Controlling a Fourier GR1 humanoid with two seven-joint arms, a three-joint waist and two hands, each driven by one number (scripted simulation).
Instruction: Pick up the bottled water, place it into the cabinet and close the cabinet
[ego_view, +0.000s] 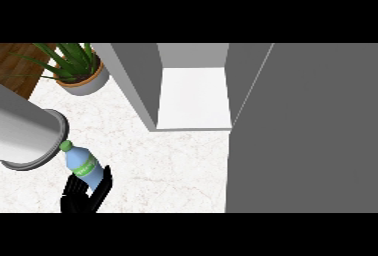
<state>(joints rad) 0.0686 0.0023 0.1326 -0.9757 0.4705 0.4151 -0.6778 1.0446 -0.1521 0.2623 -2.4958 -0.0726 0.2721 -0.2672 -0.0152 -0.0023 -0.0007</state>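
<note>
- Head view: my left robot hand (83, 194) is curled round the bottled water (81, 164), which rises above its fingers.
- I judge it light, smooth, slippery; mid-body hold suits.
- Open cabinet (193, 95) lies up-right.

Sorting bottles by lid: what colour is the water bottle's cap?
Green, on the bottled water, head view.

Left hand (83, 194) low at the left, fingers curled in a grip.

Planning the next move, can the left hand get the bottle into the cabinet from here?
Probably yes: the left hand holds the bottle, the cabinet stands open, and bare counter lies between.
</note>
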